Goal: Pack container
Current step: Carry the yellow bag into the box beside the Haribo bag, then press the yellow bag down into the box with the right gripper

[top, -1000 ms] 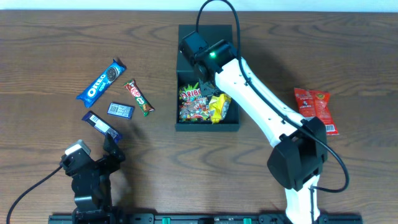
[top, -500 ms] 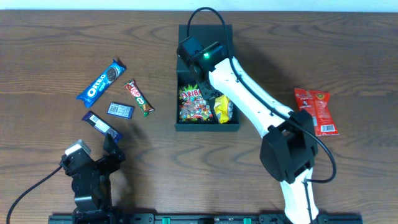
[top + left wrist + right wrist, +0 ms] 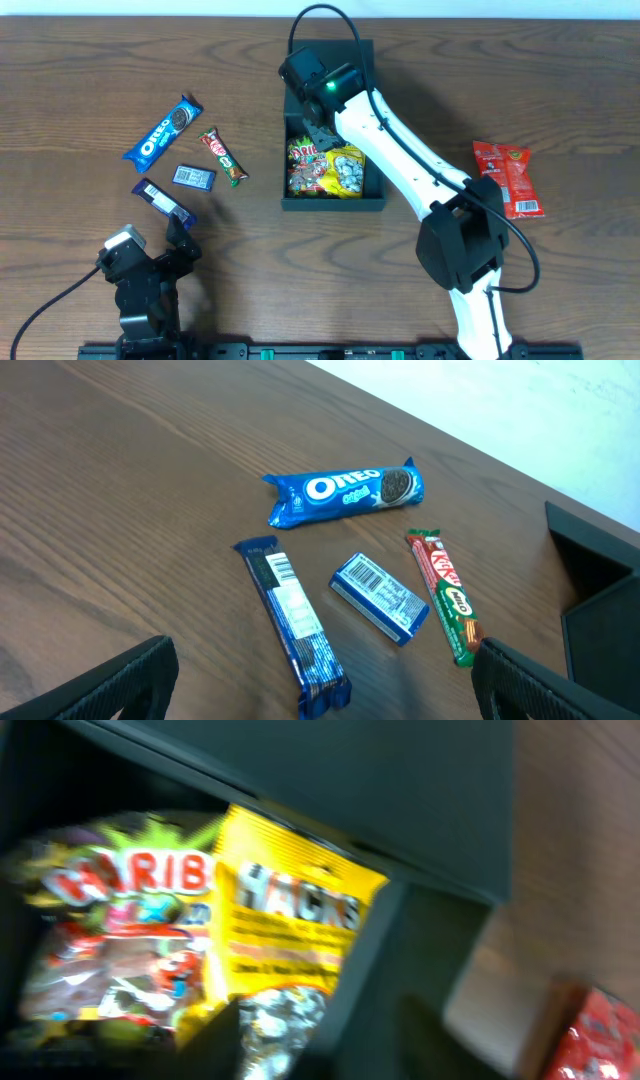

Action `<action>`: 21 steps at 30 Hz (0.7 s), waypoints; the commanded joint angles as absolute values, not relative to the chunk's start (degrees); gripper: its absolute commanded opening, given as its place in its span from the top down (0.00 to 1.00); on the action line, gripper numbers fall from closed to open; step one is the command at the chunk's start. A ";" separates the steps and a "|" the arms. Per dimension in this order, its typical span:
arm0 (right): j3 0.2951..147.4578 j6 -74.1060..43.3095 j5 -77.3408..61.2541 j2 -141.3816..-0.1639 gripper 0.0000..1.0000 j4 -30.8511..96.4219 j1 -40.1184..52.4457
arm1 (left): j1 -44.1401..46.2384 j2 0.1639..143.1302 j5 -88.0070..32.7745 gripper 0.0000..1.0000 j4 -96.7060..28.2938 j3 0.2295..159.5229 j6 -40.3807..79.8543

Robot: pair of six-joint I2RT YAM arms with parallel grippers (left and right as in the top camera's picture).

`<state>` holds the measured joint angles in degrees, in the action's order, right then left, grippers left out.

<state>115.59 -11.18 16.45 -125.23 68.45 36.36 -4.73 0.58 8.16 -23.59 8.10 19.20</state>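
Dark teal-green matte square container [image 3: 335, 205] at the middle of the brown wooden table [image 3: 80, 80], same-colour hinged lid [image 3: 350, 52] open at its far side. Holds two things: one multicolour Haribo sweets bag [image 3: 306, 168] in the left half, one yellow Hacks sweets bag [image 3: 349, 170] in the right half, edges touching, both lying flat.

Outside the container, five packets. Left of it, four, well apart from its wall:
- one blue Oreo biscuit pack [image 3: 163, 130], farthest left
- one red-and-green KitKat bar [image 3: 223, 157], nearest the container
- one small blue rectangular packet [image 3: 194, 177], just beside the KitKat bar
- one dark blue slim bar with white label [image 3: 163, 201], nearer the front edge

Right of the container, one red flat snack packet [image 3: 510, 178], well apart.

Totals: one container, seven snack packets, two grippers.

Right gripper [image 3: 318, 133] over the container's far-left part, above the Haribo bag. Fingers blurred in the wrist view; they are parted; cannot tell whether closing.

Left gripper [image 3: 325, 655] front-left of the container, well apart, fingers [image 3: 130, 675] spread wide, holding nothing.
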 commanded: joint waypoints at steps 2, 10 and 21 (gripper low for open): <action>114.78 -6.09 1.23 -124.60 0.94 65.80 35.14 | -4.84 0.27 9.02 0.05 -23.90 6.96 18.17; 109.36 -1.80 -5.21 -125.60 0.99 65.82 34.63 | -4.84 0.27 9.02 0.05 -23.90 6.96 18.17; 108.66 -3.07 -5.76 -121.43 0.99 66.78 30.81 | -4.84 0.27 8.99 0.05 -23.90 6.96 18.20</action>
